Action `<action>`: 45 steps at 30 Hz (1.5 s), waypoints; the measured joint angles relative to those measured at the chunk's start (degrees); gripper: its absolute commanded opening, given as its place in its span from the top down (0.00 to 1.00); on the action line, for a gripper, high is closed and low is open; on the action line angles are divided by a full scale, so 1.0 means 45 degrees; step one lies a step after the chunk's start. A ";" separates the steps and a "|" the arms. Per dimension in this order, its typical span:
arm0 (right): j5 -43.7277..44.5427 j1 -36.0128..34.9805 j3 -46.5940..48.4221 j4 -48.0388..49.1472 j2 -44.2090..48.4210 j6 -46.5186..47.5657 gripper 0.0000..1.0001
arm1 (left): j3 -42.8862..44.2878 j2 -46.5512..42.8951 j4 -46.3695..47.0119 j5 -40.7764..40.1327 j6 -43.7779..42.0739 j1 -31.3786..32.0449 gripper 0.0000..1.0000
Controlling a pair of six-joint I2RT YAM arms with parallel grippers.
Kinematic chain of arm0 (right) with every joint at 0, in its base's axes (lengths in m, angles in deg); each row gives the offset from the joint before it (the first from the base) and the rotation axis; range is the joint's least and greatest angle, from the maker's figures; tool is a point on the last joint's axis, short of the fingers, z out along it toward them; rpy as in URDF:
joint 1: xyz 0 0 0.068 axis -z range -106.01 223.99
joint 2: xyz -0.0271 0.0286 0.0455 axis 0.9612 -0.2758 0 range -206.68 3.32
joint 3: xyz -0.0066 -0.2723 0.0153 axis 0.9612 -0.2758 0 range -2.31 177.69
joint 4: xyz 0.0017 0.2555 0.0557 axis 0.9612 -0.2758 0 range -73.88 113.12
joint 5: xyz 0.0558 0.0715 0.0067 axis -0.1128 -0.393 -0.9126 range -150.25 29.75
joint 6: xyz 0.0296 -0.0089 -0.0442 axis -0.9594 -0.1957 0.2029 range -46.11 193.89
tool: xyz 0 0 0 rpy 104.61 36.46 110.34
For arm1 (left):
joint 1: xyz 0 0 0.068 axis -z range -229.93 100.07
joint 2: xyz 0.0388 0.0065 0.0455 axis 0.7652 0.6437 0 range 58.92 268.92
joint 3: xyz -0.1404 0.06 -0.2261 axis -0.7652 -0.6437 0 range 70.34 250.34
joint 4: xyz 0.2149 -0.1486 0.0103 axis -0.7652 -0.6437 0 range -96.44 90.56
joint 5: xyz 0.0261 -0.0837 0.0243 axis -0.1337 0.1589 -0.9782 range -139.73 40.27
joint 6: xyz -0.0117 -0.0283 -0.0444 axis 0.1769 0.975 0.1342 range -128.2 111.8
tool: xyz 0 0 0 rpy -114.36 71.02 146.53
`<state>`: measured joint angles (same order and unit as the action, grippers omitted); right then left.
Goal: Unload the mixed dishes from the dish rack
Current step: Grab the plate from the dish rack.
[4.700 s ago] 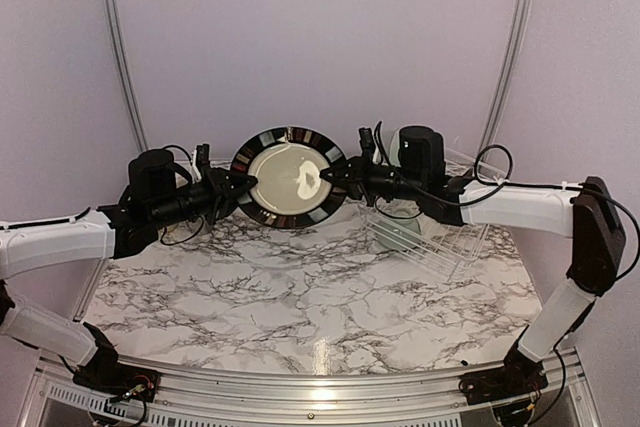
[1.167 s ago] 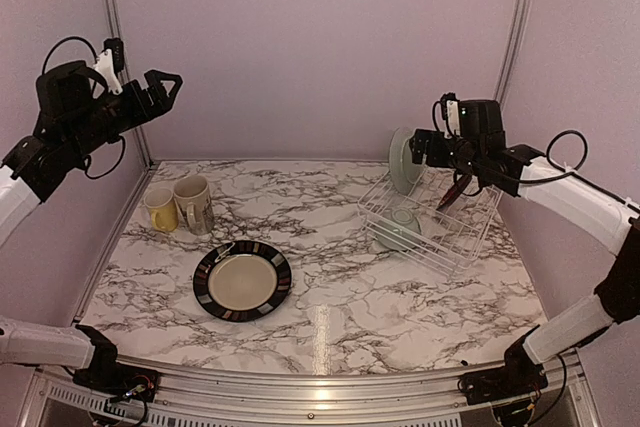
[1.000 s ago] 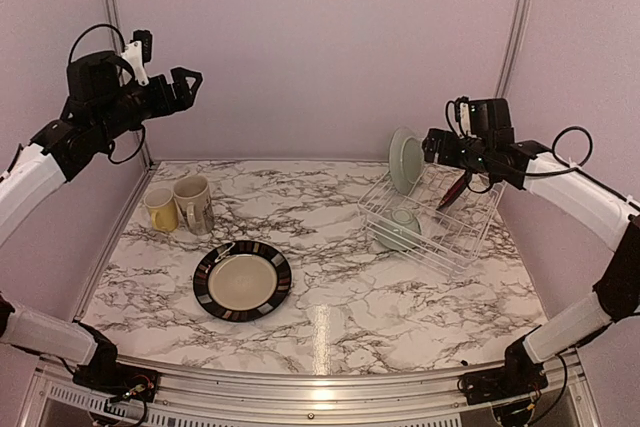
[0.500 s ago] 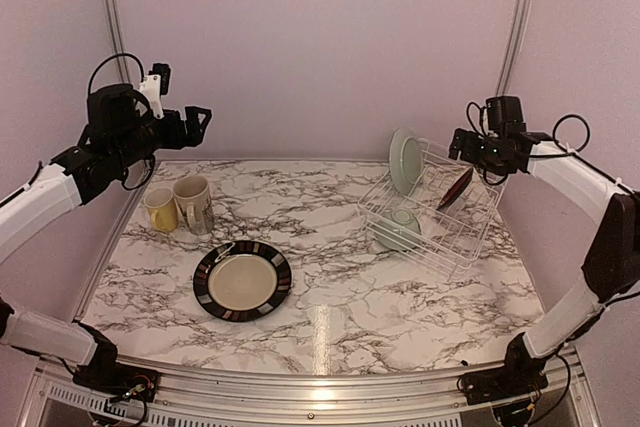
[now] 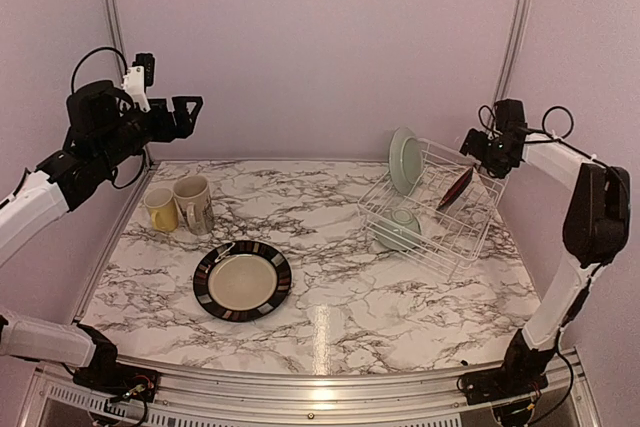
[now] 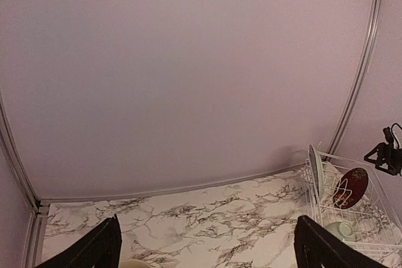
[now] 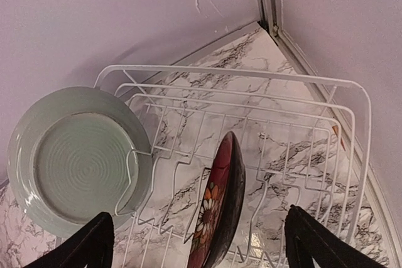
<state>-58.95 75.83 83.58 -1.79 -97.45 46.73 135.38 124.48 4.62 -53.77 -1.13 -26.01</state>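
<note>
Black jaws both wide apart, empty.

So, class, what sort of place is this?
Probably a robot test booth dressed as a kitchen counter: bare lilac walls, a marble-look table with a wire dish rack, and a left arm and right arm bolted at its near edge.
</note>
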 measured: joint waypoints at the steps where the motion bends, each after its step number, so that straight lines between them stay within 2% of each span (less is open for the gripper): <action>1: -0.0160 -0.0024 0.0117 0.0044 -0.0160 -0.0126 0.11 | -0.0015 0.0000 0.0000 0.0068 0.0034 0.0000 0.02; 6: 0.0185 -0.0724 0.0539 0.0073 -0.0670 -0.0209 0.08 | -0.0102 0.0000 0.0015 0.0223 0.0097 0.0000 0.02; 12: 0.1311 -0.2817 0.3264 0.0039 -0.2137 0.0704 0.04 | -0.0112 0.0000 0.0024 0.0359 0.0146 0.0000 0.02; 19: 0.3555 -0.4750 0.5702 -0.0199 -0.4148 0.1496 0.03 | -0.0112 0.0000 0.0058 0.0423 0.0185 0.0000 0.02; 22: 0.4629 -0.5323 0.6266 -0.0408 -0.4949 0.1622 0.03 | -0.0112 0.0000 0.0073 0.0452 0.0189 0.0000 0.02; 30: 0.7626 -0.5950 0.7791 -0.1588 -0.6985 0.0670 0.11 | -0.0112 0.0000 0.0083 0.0520 0.0282 0.0000 0.02; 38: 0.9073 -0.6042 0.8359 -0.2045 -0.7825 -0.0136 0.27 | -0.0112 0.0000 0.0083 0.0578 0.0291 0.0000 0.02; 41: 0.9321 -0.6096 0.8466 -0.2152 -0.7917 -0.0408 0.40 | -0.0112 0.0000 0.0083 0.0578 0.0291 0.0000 0.02; 42: 0.9403 -0.6115 0.8480 -0.2181 -0.7917 -0.0457 0.46 | -0.0112 0.0000 0.0083 0.0578 0.0291 0.0000 0.02; 44: 0.9520 -0.6139 0.8519 -0.2205 -0.7917 -0.0583 0.66 | -0.0112 0.0000 0.0087 0.0578 0.0291 0.0000 0.02; 45: 0.9559 -0.6139 0.8539 -0.2210 -0.7917 -0.0583 0.68 | -0.0112 0.0000 0.0083 0.0578 0.0291 0.0000 0.02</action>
<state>-15.94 48.21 122.00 -11.73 -133.08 44.11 134.87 124.48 4.99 -51.17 0.18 -26.01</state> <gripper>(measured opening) 0.509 0.977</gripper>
